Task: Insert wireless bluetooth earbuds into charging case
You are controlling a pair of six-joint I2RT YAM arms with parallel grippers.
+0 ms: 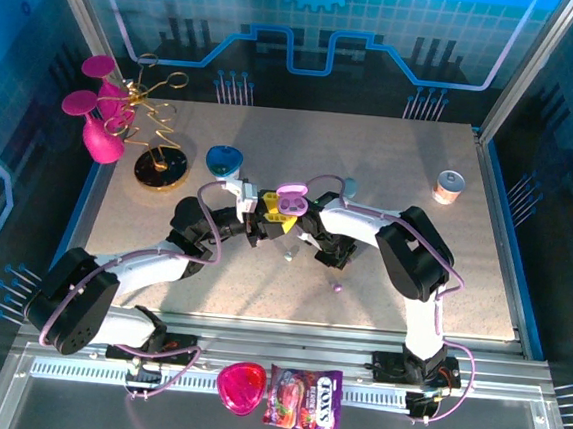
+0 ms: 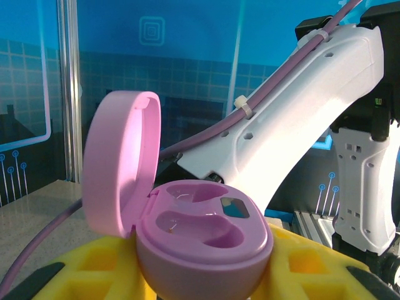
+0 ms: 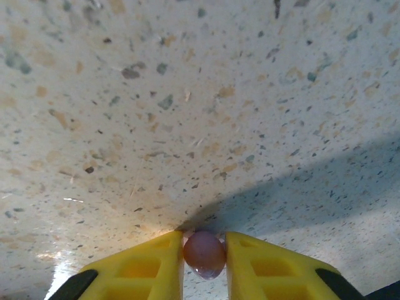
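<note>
From above: an open lilac charging case (image 1: 291,201) is held mid-table, where both arms meet. Left wrist: the left gripper (image 2: 200,272) clamps that case, its lid upright. Right wrist: near the case, the right gripper (image 3: 204,242) is almost closed and pinches a tiny rounded lilac earbud (image 3: 204,255) against the speckled table (image 3: 187,94).

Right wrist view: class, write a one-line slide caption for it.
The right arm's yellow fingers pinch a tiny lilac earbud, speckled tabletop close behind.
</note>
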